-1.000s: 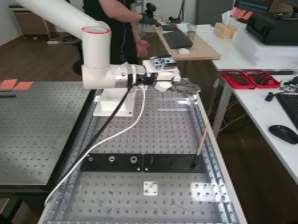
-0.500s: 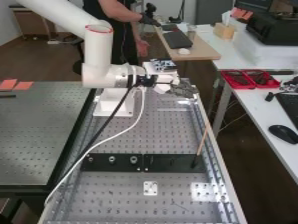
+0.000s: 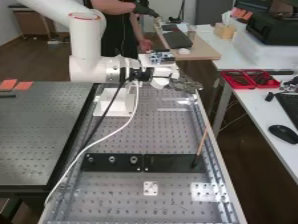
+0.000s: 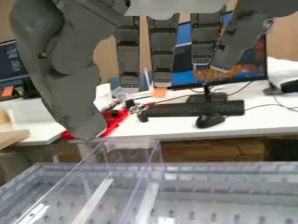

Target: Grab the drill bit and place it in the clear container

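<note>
At the bench's far right corner the hand (image 3: 184, 84) reaches out sideways from the arm's wrist, its fingers spread and nearly straight. In the wrist view, the hand (image 4: 163, 52) is open, with straight fingers and the thumb apart from them; nothing is seen between them. Beyond and below the thumb tip stands the clear container (image 4: 130, 145), its see-through walls rising from the perforated bench top. A black plate (image 3: 173, 163) lies across the bench, with small round pieces (image 3: 112, 160) in its left half; I cannot tell whether one is the drill bit.
A thin wooden-coloured stick (image 3: 201, 142) leans upright at the black plate's right end. Metal rails (image 3: 216, 150) edge the perforated bench. Red trays (image 3: 249, 79) and a mouse (image 3: 284, 133) are on the white table at the right. A white cable (image 3: 106, 136) hangs from the arm's wrist.
The arm's elbow and forearm have shifted left in the high view. The hand has turned a little, and its fingers look more spread out toward the right.
</note>
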